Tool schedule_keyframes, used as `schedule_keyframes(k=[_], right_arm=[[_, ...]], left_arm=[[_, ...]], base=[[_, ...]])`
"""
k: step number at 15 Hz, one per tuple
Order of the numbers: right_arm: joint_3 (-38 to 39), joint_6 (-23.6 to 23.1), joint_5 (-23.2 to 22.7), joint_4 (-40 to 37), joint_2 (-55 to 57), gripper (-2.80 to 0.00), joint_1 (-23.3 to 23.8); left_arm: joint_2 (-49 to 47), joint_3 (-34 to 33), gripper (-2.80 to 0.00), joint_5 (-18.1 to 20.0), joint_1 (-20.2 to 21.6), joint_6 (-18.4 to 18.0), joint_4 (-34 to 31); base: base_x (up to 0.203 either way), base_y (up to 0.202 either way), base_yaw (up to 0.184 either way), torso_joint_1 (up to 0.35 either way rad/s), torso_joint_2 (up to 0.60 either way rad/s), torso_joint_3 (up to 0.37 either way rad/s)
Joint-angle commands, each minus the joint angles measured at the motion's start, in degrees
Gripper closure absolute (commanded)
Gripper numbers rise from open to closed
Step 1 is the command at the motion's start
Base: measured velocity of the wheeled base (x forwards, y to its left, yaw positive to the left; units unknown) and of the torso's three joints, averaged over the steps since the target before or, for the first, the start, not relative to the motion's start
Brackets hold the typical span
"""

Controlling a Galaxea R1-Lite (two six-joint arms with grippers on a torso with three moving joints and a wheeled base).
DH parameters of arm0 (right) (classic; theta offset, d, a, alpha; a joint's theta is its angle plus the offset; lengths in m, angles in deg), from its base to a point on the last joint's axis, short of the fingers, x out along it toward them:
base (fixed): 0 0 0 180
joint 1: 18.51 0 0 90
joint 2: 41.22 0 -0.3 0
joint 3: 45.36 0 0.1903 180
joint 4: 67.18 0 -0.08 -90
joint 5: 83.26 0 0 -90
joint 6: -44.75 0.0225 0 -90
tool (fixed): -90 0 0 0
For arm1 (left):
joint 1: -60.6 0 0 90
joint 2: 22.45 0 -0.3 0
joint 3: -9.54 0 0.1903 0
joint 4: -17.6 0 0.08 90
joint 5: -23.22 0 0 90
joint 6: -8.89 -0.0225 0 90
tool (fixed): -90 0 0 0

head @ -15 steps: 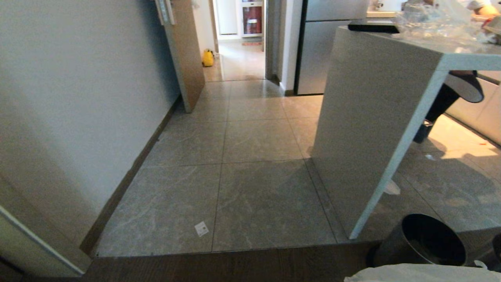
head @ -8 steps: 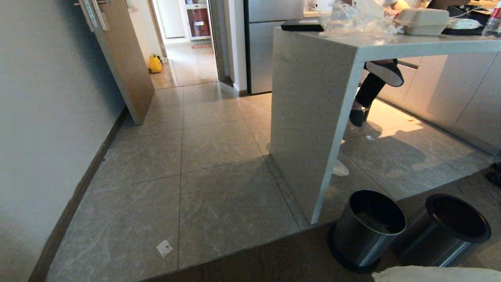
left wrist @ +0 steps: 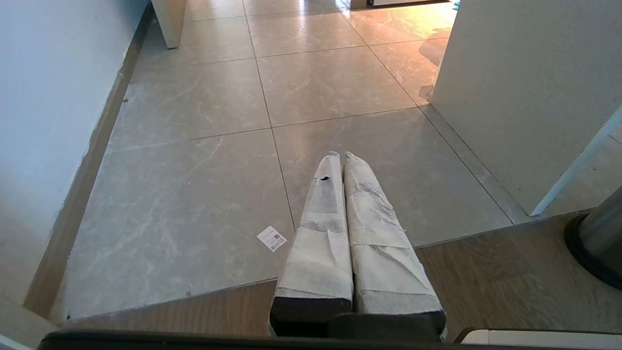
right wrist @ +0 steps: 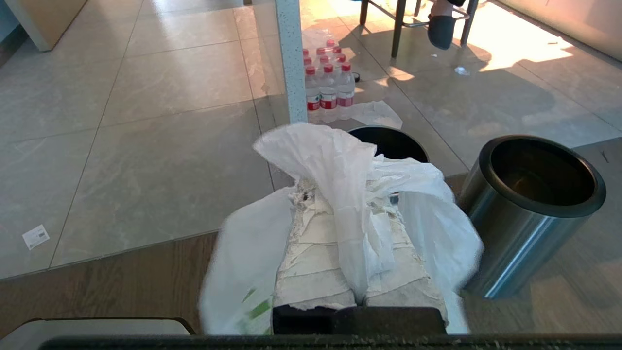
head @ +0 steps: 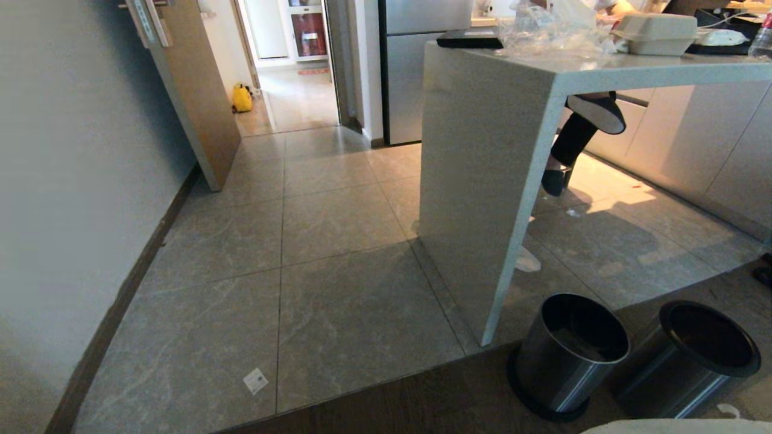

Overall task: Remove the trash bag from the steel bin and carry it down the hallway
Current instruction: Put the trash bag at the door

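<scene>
Now the trash bag (right wrist: 350, 194) is clamped by its handles in the right gripper (right wrist: 359, 291), already lifted clear of the steel bin (head: 570, 352) just beside it. The head view has been swung back from the hallway (head: 289, 108) since a second ago, so carrying is judged next; the left gripper (left wrist: 340, 158) hangs pressed together and empty.

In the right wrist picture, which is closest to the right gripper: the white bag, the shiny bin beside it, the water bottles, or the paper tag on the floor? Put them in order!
From the right gripper:
1. The white bag, pinched between its fingers.
2. The shiny bin, on the floor just beside the bag.
3. The paper tag and the water bottles are both farther off; the tag lies on the tiles, the bottles past the counter leg. Too close to call.
</scene>
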Motion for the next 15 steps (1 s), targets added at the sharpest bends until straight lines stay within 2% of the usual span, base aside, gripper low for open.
schedule_keyframes(k=[1, 4, 11, 15], right_arm=[[-0.1, 0.0, 0.0, -0.2, 0.1, 0.0, 0.0], [-0.1, 0.1, 0.1, 0.1, 0.1, 0.0, 0.0], [-0.1, 0.1, 0.0, 0.0, 0.0, 0.0, 0.0], [-0.1, 0.0, 0.0, 0.0, 0.0, 0.0, 0.0]], left_arm=[[0.0, 0.0, 0.0, 0.0, 0.0, 0.0, 0.0], [0.0, 0.0, 0.0, 0.0, 0.0, 0.0, 0.0], [0.0, 0.0, 0.0, 0.0, 0.0, 0.0, 0.0], [0.0, 0.0, 0.0, 0.0, 0.0, 0.0, -0.1]], base=[[0.0, 0.0, 0.0, 0.0, 0.0, 0.0], [0.003, -0.001, 0.032, 0.001, 0.0, 0.001], [0.001, -0.008, 0.147, 0.002, 0.0, 0.003], [0.0, 0.0, 0.0, 0.0, 0.0, 0.0]])
